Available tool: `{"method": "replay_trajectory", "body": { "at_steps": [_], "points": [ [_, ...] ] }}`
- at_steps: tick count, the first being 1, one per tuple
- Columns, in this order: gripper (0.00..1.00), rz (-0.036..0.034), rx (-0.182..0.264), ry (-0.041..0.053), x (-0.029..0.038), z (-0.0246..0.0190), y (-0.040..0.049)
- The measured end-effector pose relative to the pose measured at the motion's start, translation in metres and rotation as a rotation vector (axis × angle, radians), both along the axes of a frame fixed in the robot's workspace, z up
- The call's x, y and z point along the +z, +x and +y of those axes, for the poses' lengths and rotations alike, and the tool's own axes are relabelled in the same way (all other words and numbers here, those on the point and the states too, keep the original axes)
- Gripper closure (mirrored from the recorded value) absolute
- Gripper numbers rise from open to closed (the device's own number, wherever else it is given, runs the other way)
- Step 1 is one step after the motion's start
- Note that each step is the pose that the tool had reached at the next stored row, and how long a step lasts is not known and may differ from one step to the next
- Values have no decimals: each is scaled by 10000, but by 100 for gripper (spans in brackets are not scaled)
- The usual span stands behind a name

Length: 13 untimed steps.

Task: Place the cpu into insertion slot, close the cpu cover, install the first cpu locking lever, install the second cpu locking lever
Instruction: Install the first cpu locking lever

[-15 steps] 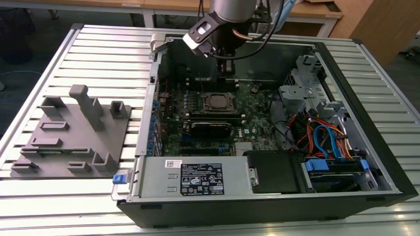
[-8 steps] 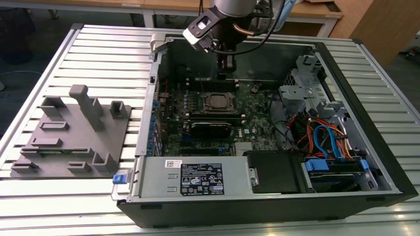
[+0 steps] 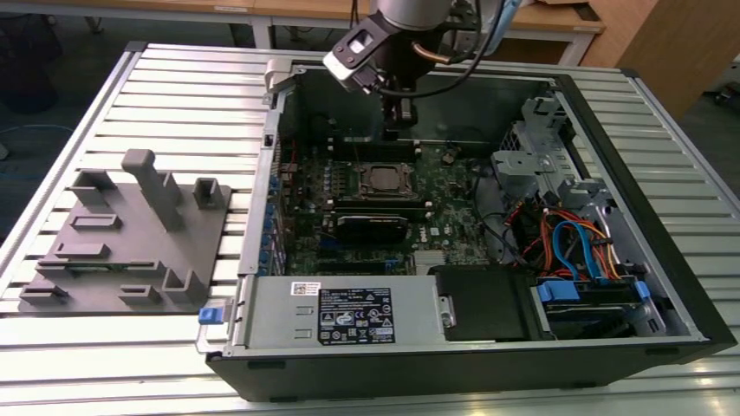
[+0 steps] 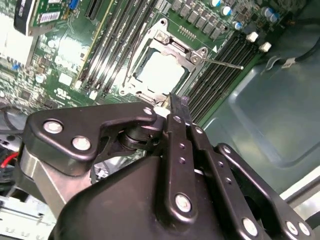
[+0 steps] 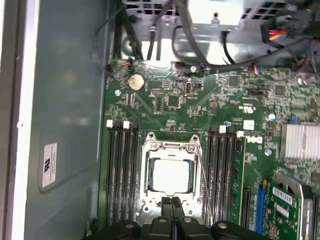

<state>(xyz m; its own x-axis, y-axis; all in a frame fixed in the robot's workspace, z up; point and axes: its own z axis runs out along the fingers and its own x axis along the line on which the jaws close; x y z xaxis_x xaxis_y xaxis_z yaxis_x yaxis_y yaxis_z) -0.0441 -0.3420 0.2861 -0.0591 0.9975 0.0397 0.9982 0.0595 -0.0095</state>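
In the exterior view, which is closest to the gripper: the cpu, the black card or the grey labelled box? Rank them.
From the gripper:
1. cpu, in the far half of the case.
2. black card, mid-case.
3. grey labelled box, at its near edge.

The robot arm point(image 3: 407, 12) comes down from above; its wrist point(image 3: 382, 43) tilts so the black gripper point(image 3: 397, 126) points downward. Its two slim fingers point(image 5: 167, 207) are pressed flat together, tips touching; nothing is held between them.
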Motion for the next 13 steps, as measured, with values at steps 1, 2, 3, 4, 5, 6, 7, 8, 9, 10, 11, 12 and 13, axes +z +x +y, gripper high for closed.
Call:
{"method": "replay_trajectory", "body": {
  "at_steps": [1,2,3,4,5,6,7,8,9,10,11,12,13],
  "points": [
    [90,0,180,-1,-2,0,0],
    [90,0,376,0,-4,0,0],
    [90,0,557,0,-6,0,0],
    [90,0,736,0,-8,0,0],
    [90,0,916,0,-10,0,0],
    [90,-1,1096,0,-14,0,0],
    [90,-1,1270,1,-18,0,0],
    [90,0,1466,0,-24,0,0],
    [90,-1,1615,0,-31,0,0],
    [90,-3,1701,0,-41,0,0],
    [90,-5,1763,0,-51,0,-3],
    [90,-5,1817,-1,-61,0,-8],
    [90,-5,1878,-1,-69,0,-13]
  ]
}}
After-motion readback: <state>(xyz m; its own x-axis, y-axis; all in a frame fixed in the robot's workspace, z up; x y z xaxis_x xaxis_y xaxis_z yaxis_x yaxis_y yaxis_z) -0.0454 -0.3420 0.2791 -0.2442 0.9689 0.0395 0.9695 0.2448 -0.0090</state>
